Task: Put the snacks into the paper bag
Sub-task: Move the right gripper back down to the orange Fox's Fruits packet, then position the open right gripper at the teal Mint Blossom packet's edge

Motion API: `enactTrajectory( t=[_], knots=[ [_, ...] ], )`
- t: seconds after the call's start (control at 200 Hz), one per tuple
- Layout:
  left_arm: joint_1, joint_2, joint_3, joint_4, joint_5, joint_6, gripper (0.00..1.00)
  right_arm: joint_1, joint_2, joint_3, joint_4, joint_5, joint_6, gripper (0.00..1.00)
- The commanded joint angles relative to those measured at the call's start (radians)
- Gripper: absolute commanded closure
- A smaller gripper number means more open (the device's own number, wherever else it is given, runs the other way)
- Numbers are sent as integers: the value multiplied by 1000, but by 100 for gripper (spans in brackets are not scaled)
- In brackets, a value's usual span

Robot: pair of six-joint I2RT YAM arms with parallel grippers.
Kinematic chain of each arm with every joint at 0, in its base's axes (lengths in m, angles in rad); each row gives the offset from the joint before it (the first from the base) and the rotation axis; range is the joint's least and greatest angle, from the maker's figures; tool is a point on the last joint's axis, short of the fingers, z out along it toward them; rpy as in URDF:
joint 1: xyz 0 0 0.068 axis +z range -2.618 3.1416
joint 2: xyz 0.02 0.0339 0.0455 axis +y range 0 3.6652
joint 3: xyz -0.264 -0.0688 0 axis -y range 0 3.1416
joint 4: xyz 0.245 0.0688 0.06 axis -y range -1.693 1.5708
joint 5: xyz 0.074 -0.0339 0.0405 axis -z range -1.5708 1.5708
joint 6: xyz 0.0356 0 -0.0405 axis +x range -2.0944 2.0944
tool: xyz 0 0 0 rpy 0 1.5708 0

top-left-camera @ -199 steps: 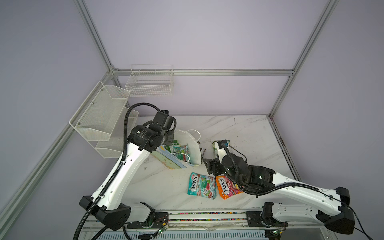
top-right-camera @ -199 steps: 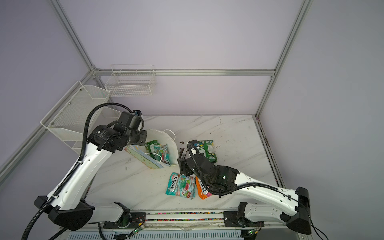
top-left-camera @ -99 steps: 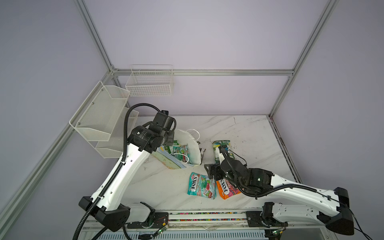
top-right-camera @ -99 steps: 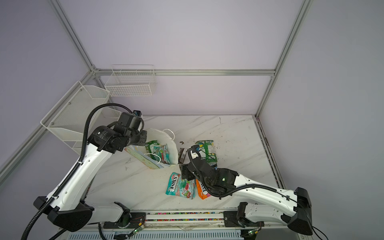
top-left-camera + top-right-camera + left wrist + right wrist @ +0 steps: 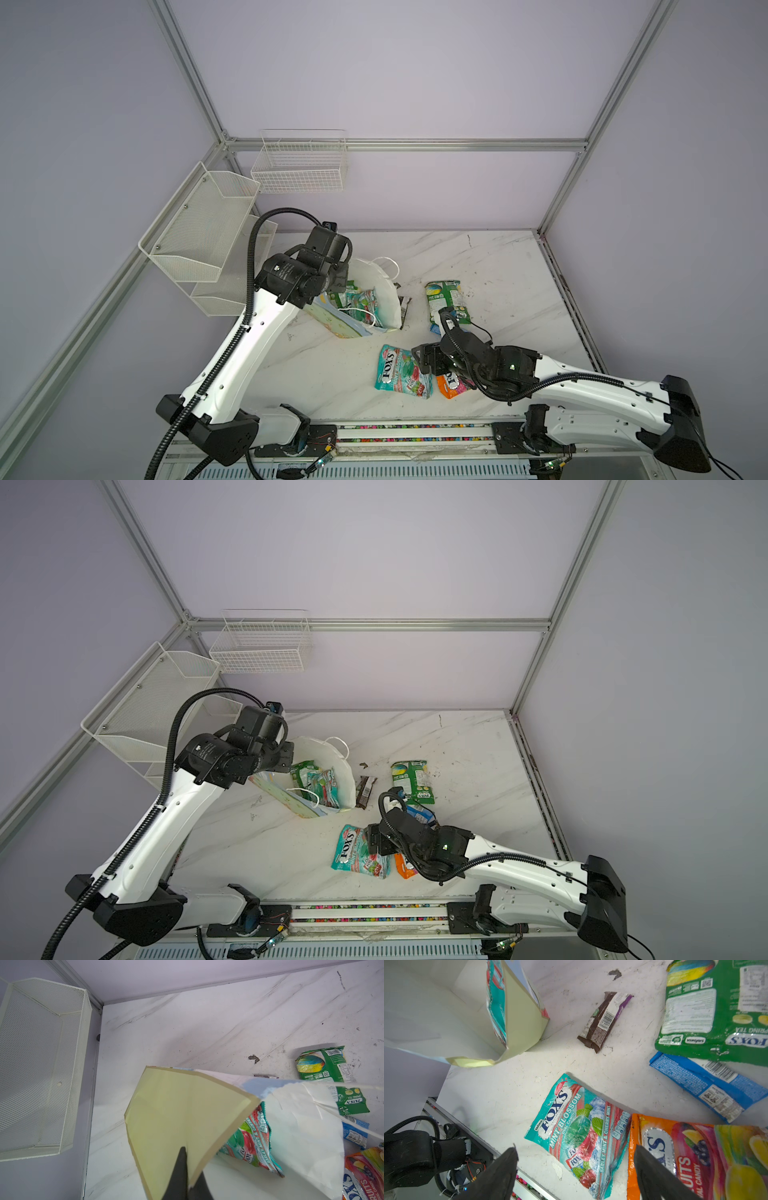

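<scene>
Paper bag (image 5: 384, 299) rim clamped, right gripper (image 5: 575, 1148) spread

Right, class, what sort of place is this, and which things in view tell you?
Most likely a robotics lab test cell: two white robot arms mounted at a marble-look tabletop, boxed in by aluminium framing.

The paper bag (image 5: 388, 301) sits tilted on the table (image 5: 498, 266), left of centre, with two packets (image 5: 359, 301) inside it. Just right of the bag lies a bar wrapper (image 5: 365, 791). Right of that is the spring tea packet (image 5: 446, 297), its near end over a small flat packet (image 5: 420, 813). Near of the bag lies the mint packet (image 5: 401, 372), and the fruits packet (image 5: 453, 382) touches its right side. Two wire baskets hang on the left wall, a third wire basket (image 5: 301, 166) on the far wall.
</scene>
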Motion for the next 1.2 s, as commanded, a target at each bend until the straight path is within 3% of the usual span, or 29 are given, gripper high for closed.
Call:
enactTrajectory(
  t=[0.0, 0.595, 1.195],
  knots=[
    [-5, -14, -32, 5, 10, -11, 100, -8, -26, -36, -1, -33, 75, 10],
    [-6, -17, -48, 16, 10, -11, 100, -77, -63, -305, 300, -289, 235, 15],
    [-6, -10, -50, 22, 11, -10, 100, -112, 7, -390, 409, -339, 271, 23]
  ],
)
